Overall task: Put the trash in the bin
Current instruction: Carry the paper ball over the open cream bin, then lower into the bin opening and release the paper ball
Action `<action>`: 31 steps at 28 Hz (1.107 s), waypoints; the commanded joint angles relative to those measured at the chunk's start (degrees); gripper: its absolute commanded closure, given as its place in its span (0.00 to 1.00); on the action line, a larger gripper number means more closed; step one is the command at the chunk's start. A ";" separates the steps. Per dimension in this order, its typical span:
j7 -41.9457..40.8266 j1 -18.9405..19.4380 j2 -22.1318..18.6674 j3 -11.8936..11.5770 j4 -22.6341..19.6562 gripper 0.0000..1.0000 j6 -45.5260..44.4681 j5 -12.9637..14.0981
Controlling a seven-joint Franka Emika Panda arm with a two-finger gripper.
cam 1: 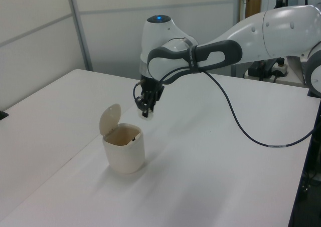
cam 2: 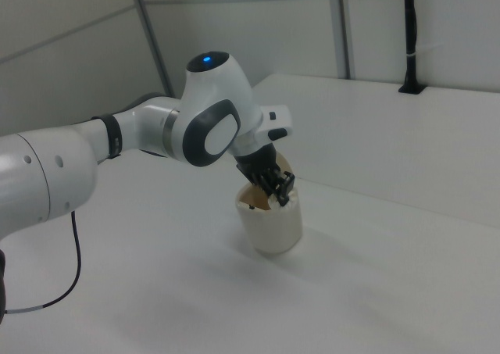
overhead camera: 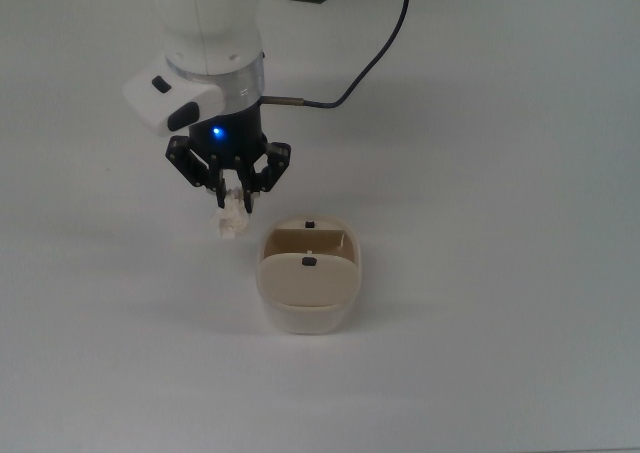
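Just beside the bin, off the top view's left of its open mouth, I see my gripper pinching the trash in the air. It's a lumpy, crumpled off-white wad; the bin is smooth cream plastic, round-cornered, flap raised.

Overhead plus two opposite side views

In the right view the gripper hides part of the bin opening, but the trash can be made out there. In the top view the arm is cut off by the upper edge. In the left view the bin's inside is partly visible.
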 commanded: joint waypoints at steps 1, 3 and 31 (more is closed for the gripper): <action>0.41 1.23 0.37 0.80 0.07 0.73 5.21 0.12; 0.41 1.32 0.81 1.33 0.16 0.73 6.35 0.21; 2.96 2.63 1.00 2.83 -0.11 0.00 3.65 -0.85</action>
